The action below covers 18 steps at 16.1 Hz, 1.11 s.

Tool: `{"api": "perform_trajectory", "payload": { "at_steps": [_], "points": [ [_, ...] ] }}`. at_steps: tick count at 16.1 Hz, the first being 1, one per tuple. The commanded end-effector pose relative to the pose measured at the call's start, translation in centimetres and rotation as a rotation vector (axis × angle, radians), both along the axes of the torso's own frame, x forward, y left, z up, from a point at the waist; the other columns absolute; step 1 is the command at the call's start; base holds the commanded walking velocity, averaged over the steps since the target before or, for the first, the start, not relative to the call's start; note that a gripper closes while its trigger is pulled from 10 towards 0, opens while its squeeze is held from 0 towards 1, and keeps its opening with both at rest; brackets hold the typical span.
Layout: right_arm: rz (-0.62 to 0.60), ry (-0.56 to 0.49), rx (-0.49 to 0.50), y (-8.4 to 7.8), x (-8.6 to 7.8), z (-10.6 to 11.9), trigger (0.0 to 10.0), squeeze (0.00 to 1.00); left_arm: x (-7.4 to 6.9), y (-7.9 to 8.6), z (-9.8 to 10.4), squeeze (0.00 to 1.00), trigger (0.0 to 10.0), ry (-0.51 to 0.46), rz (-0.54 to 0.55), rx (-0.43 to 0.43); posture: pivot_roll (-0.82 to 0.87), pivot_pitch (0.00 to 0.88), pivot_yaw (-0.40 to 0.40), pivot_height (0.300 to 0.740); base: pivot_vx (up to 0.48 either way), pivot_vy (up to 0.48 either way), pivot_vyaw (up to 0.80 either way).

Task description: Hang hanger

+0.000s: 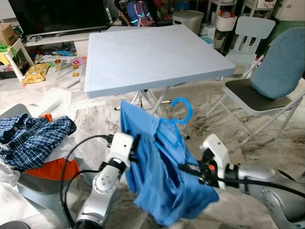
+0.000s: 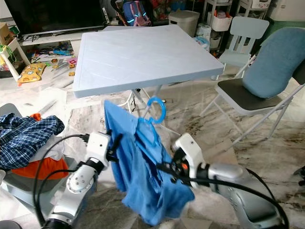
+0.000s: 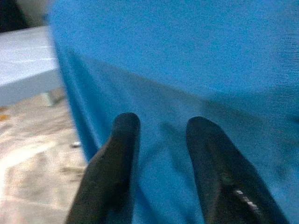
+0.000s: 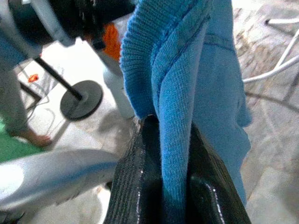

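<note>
Jaws of right gripper (image 4: 166,154) pinch blue garment (image 1: 157,171).

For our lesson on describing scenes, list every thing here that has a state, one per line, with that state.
Shirt: on the hanger, held in the air.
Hanger: inside the shirt, hook free, not hung.
Left pincer: open, against the shirt.
Right pincer: shut on the shirt.
Chair: unfolded, with a cushion.
Plaid cloth: crumpled.

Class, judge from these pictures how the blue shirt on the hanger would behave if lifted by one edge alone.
The blue shirt looks floppy: it sags in loose folds between the two grippers. It seems light, since the right gripper holds a bunched fold by a pinch. It would probably swing around the hanger.
</note>
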State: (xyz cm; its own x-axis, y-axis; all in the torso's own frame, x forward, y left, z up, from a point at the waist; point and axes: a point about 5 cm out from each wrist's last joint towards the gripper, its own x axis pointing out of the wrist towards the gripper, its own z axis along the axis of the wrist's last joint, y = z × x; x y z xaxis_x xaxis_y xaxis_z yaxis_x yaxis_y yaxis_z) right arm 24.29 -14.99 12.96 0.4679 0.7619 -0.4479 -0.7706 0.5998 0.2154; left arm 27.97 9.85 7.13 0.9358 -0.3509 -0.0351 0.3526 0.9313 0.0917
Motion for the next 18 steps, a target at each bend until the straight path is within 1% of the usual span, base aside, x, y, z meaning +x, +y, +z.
{"api": "perform_trajectory", "payload": {
  "at_steps": [1,2,3,5,7,9,10,11,12,15,16,18],
  "points": [
    [-0.005,-0.069,0.023,0.4,0.7,1.5,10.0,0.00,-0.3,-0.6,0.3,1.00,10.0,-0.013,-0.049,-0.027,-0.10,0.000,0.020,0.740,0.000,0.000,0.00],
    [-0.003,-0.085,0.031,0.9,0.9,1.8,10.0,0.00,-0.6,-1.3,0.4,1.00,10.0,-0.015,-0.087,-0.045,-0.10,0.000,0.022,0.740,0.000,0.000,0.00],
    [0.001,-0.088,0.034,1.2,1.0,1.8,10.0,0.00,-0.7,-1.7,0.5,1.00,10.0,-0.034,-0.100,-0.031,-0.10,0.000,0.021,0.740,0.000,0.000,0.00],
    [0.011,-0.087,0.025,1.6,0.8,1.6,10.0,0.00,-0.5,-1.7,1.0,1.00,10.0,-0.066,-0.086,-0.030,-0.10,0.000,0.019,0.740,0.000,0.000,0.00],
    [0.035,-0.072,-0.002,1.7,0.4,1.0,10.0,0.00,0.2,-1.2,1.8,1.00,10.0,-0.111,-0.042,-0.024,-0.11,0.000,0.019,0.740,0.000,0.000,0.00],
    [0.048,-0.065,-0.019,1.6,0.1,0.6,10.0,0.00,0.5,-1.1,2.1,1.00,10.0,-0.120,-0.040,-0.010,-0.11,0.000,0.019,0.740,0.000,0.000,0.00],
    [0.043,-0.062,-0.033,1.5,0.1,0.3,10.0,0.00,0.6,-1.3,2.1,1.00,10.0,-0.127,-0.060,0.009,-0.11,0.000,0.018,0.740,0.000,0.000,0.00],
    [0.042,-0.061,-0.042,1.5,0.2,0.1,10.0,0.00,0.6,-1.4,2.1,0.79,10.0,-0.131,-0.073,0.021,-0.11,0.000,0.019,0.740,0.000,0.000,0.00],
    [0.055,-0.053,-0.040,1.7,0.1,-0.1,10.0,0.00,0.5,-1.8,2.0,0.00,10.0,-0.131,-0.092,0.045,-0.11,0.000,0.018,0.740,0.000,0.000,0.00],
    [0.130,-0.021,-0.032,2.1,-0.9,-0.4,10.0,0.00,0.6,-2.0,1.9,0.00,10.0,-0.136,-0.102,0.072,-0.11,0.000,0.017,0.740,0.000,0.000,0.00],
    [0.156,0.000,-0.057,1.9,-1.4,-1.1,10.0,0.00,0.7,-2.3,2.3,0.00,10.0,-0.159,-0.123,0.084,-0.11,0.000,0.017,0.740,0.000,0.000,0.00],
    [0.161,0.004,-0.056,2.1,-1.4,-1.3,10.0,0.00,0.6,-2.6,2.2,0.00,10.0,-0.156,-0.138,0.080,-0.11,0.000,0.018,0.740,0.000,0.000,0.00]
  ]
}}
